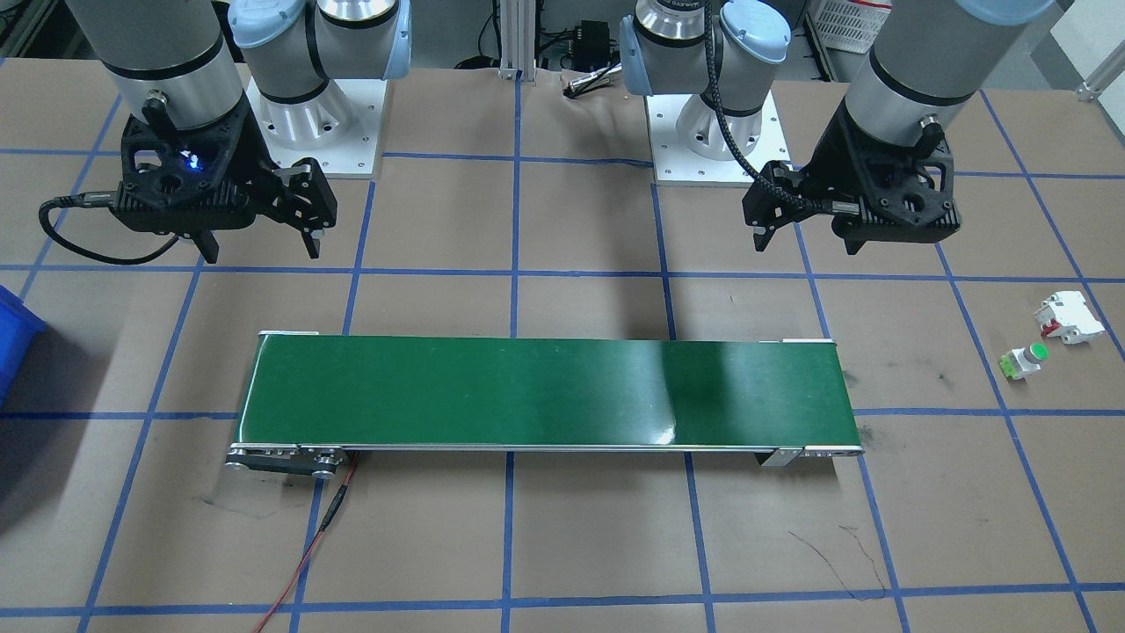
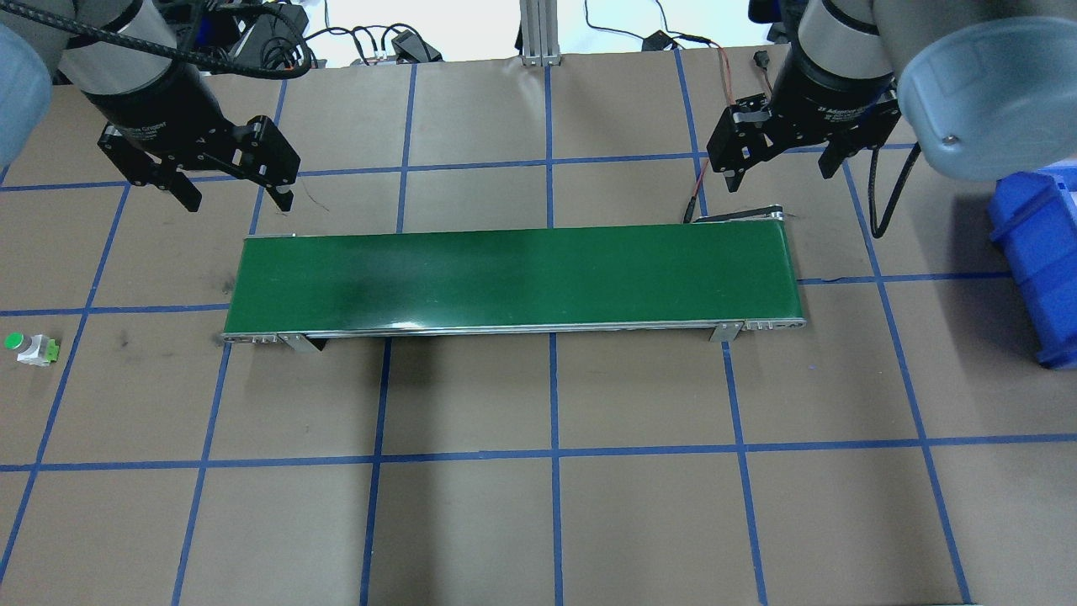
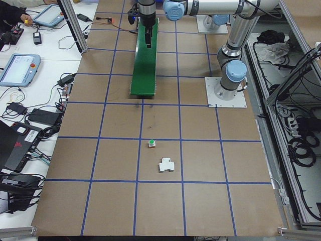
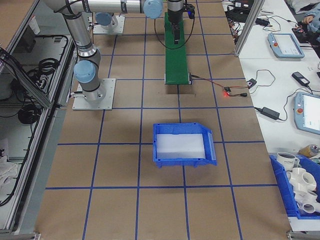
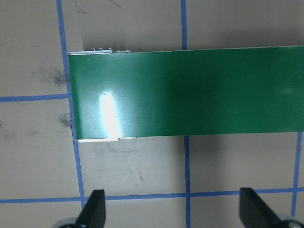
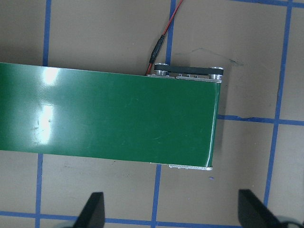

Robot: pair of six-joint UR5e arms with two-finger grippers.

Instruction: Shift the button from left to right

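Both claws hang released, so I'd swing my left gripper (image 2: 229, 195) outward from the conveyor (image 2: 513, 278)'s left end. I'd descend squarely over the button (image 2: 30, 348), avoiding the breaker (image 1: 1067, 317) just beside it.

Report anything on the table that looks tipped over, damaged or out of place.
Nothing is damaged or spilled. The button stands upright on the table, beside the white circuit breaker, well off the end of the green conveyor belt. Both end effectors hang open, away from it.
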